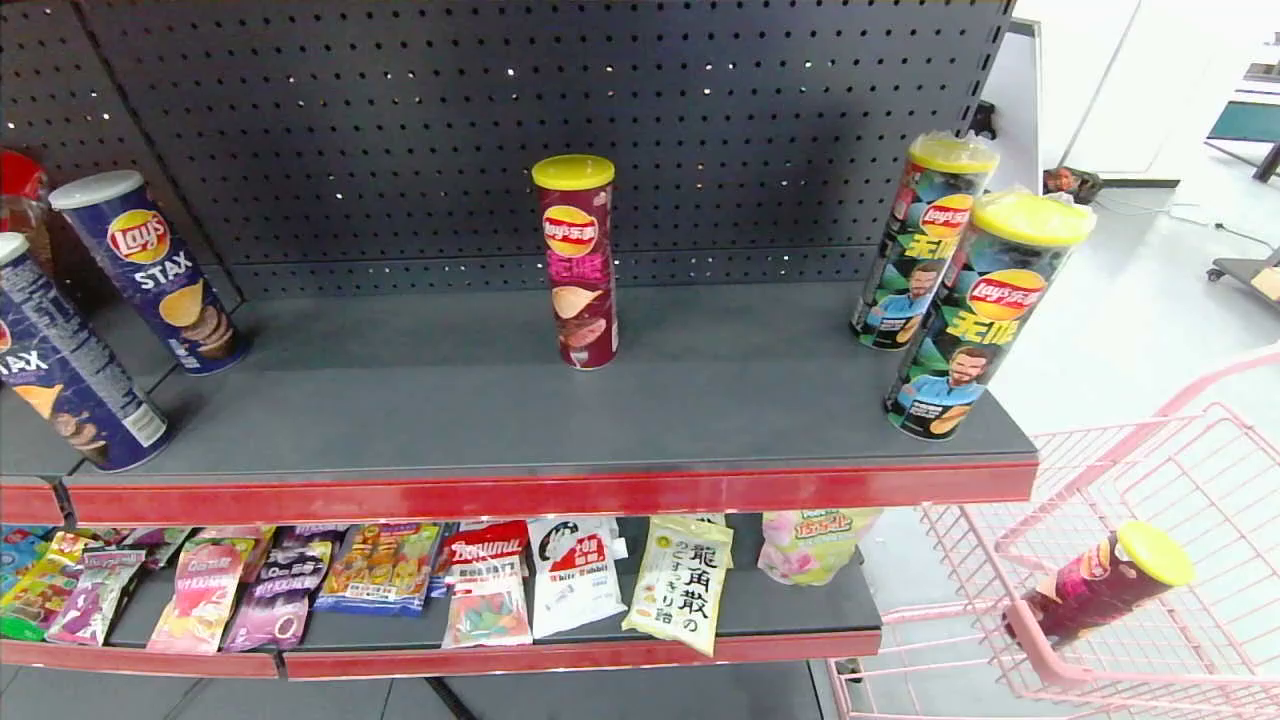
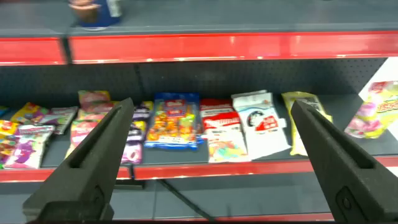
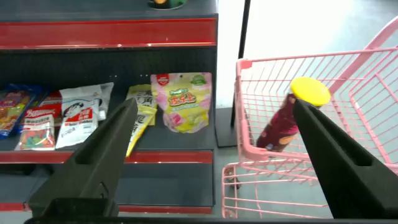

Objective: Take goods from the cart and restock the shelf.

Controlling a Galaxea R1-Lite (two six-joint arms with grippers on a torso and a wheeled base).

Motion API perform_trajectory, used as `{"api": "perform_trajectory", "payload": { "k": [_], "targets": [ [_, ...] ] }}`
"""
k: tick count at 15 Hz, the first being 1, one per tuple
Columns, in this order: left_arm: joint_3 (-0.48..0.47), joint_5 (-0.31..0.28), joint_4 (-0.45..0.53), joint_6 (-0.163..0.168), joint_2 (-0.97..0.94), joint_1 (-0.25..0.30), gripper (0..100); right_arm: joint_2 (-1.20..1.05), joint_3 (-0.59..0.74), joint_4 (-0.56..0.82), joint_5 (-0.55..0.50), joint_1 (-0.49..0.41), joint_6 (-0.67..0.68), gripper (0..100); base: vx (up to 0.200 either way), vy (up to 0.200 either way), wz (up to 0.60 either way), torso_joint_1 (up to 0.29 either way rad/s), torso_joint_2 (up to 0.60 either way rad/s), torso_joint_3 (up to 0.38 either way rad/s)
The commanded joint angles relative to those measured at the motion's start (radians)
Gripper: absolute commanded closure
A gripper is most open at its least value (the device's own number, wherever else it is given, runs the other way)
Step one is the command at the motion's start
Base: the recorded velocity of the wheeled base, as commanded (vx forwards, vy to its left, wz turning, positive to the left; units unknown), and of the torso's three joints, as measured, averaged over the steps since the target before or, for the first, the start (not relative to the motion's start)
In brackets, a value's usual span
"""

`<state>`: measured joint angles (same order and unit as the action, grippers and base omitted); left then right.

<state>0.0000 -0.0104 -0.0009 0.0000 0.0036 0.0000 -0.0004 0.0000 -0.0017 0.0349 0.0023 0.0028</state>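
Observation:
A maroon chip can with a yellow lid (image 1: 1100, 583) leans inside the pink cart (image 1: 1180, 480) at the lower right; it also shows as the maroon can (image 3: 287, 121) behind the cart's wire wall (image 3: 261, 106). Another maroon can (image 1: 577, 262) stands upright mid-shelf on the dark upper shelf (image 1: 480, 400). Two green cans (image 1: 960, 300) stand at its right end, two blue cans (image 1: 110, 300) at its left. My left gripper (image 2: 211, 155) is open, facing the lower snack shelf. My right gripper (image 3: 217, 155) is open, low in front of the shelf end and the cart, holding nothing.
Several snack bags (image 1: 400, 580) lie along the lower shelf (image 1: 560, 655). A red lip (image 1: 550, 493) runs along the upper shelf's front edge. A black pegboard (image 1: 500, 120) backs the shelf. Open white floor (image 1: 1130, 310) lies beyond the cart.

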Motion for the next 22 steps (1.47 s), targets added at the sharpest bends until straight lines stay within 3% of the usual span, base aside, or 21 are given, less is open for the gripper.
{"api": "perform_trajectory", "payload": {
  "k": [1,3,14,22],
  "targets": [
    [0.0,0.0,-0.001,-0.002,-0.001,-0.002,0,0.0,0.0,0.0,0.0,0.001,0.0,0,0.0,0.0,0.0,0.0,0.0,0.0],
    [0.0,0.0,-0.001,-0.002,-0.001,0.0,0,0.0,0.0,0.0,0.0,0.001,0.0,0,0.0,0.0,0.0,0.0,0.0,0.0],
    [0.0,0.0,-0.001,-0.002,-0.001,0.0,0,0.0,0.0,0.0,0.0,0.001,0.0,0,0.0,0.0,-0.6,0.004,0.0,0.001],
    [0.0,0.0,-0.001,-0.002,-0.001,0.0,0,0.0,0.0,0.0,0.0,0.001,0.002,0,0.0,0.0,0.0,0.0,0.0,0.0]
  ]
}}
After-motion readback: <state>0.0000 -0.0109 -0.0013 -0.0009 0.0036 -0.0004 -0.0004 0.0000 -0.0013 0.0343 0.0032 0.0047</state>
